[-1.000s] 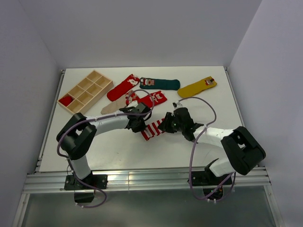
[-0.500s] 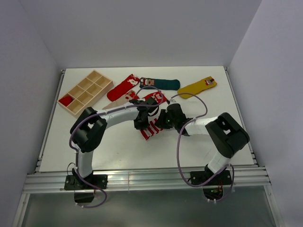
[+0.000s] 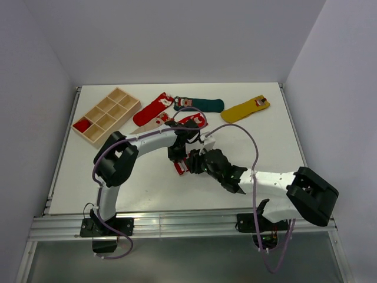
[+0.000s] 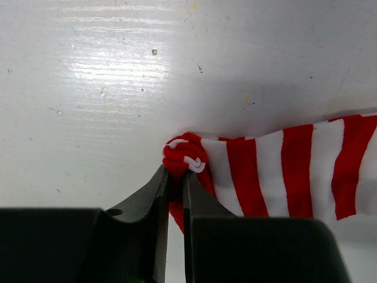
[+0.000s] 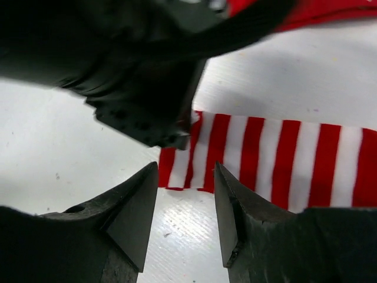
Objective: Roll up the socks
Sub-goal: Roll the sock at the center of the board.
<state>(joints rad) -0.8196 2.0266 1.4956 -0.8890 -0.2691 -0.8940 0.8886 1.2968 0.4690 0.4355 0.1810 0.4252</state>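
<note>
Rolling begins on the red-and-white striped fabric sock [image 4: 265, 171], which lies right of and nearer than the compartmented wooden tray [image 3: 106, 114]. The left gripper [image 4: 175, 172] is clamped on its bunched end; the right gripper [image 5: 184, 171] hovers, jaws apart. The next move likely calls for winding that end along the sock.

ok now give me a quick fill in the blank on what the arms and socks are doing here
1. The left gripper is shut on the bunched end of the striped sock, whose stripes are red and ___.
2. The right gripper hangs over that sock with its jaws ___.
3. From above, the mustard yellow sock lies to the ___ of the dark green sock.
4. One compartment of the wooden tray holds something ___.

Missing words: white; open; right; red
</note>
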